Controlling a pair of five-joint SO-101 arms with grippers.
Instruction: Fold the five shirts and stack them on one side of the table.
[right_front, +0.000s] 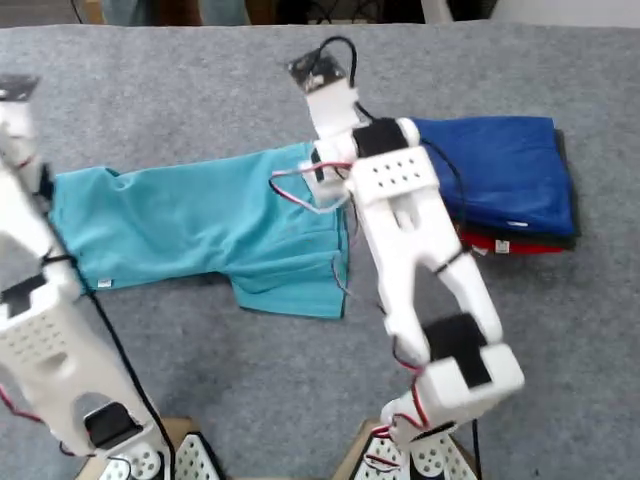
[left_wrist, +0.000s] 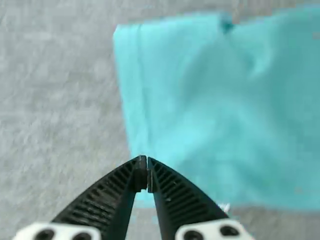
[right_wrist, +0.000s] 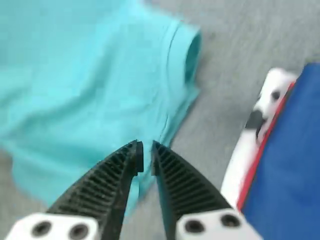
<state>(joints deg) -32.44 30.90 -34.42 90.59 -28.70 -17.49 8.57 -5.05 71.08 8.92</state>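
Left fingers (left_wrist: 142, 175) are pressed together with nothing in them, hanging over the left-end edge of the teal shirt (right_front: 190, 225). The shirt lies folded in half lengthwise across the grey table (right_front: 150, 80), from the left side to about the middle.

It's thin, floppy cloth, so I'd guess it's light and will sag and bunch wherever it isn't held. It probably drags a bit on that fuzzy table too. I'd pinch it at the hem corners or a seam, not mid-panel.

Right fingers (right_wrist: 145, 157) are almost together with a sliver of a gap, empty, above the sleeve (right_wrist: 185, 55). The folded stack, blue one (right_front: 500, 185) on top, sits just to the right.
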